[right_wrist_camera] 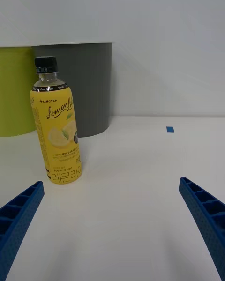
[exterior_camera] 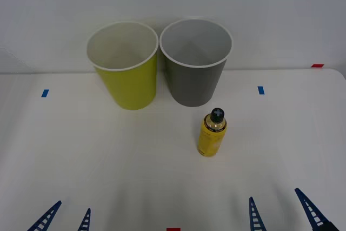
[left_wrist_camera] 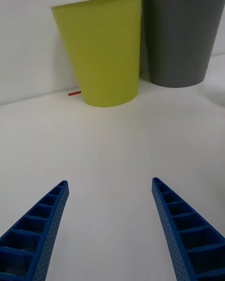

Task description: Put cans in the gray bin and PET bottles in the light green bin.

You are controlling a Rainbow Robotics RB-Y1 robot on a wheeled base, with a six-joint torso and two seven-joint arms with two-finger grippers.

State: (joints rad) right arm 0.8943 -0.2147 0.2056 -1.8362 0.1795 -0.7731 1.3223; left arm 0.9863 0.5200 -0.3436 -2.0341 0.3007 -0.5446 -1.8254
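- Step in hand, as judged: pick-up of the small PET bottle with yellow lemon-print wrap, golden shoulder and black screw cap (exterior_camera: 212, 132); nothing grasped yet.
- Right gripper (exterior_camera: 281, 209), blue ribbed fingers: low at the near table edge, spread wide, empty; the bottle stands upright ahead of it, off toward the robot's left of its centre line.
- Left gripper (exterior_camera: 64, 217), blue ribbed fingers: near edge on the left side, partly open, empty, facing the green bin.
- Advice: shift the right gripper leftward until the bottle sits between the fingers, close on the wrapped mid-body rather than the narrow neck, lift straight, clear the white rim before release.
- Bottle location: on the white table (exterior_camera: 81, 150), just in front of the gray bin, apart from it.
- Round tapered dark gray bin with white rim and pale interior (exterior_camera: 194, 82): matte, smooth; not the target.
- Round tapered yellow-green bin with white rim and whitish interior (exterior_camera: 127, 82): same form, beside the gray one on its left; the target.
- Bottle handling, as judged: glossy film wrap, slim and tall, likely to tip if nudged sideways.
- Blue tape marks (exterior_camera: 261, 90) lie flat on the table.
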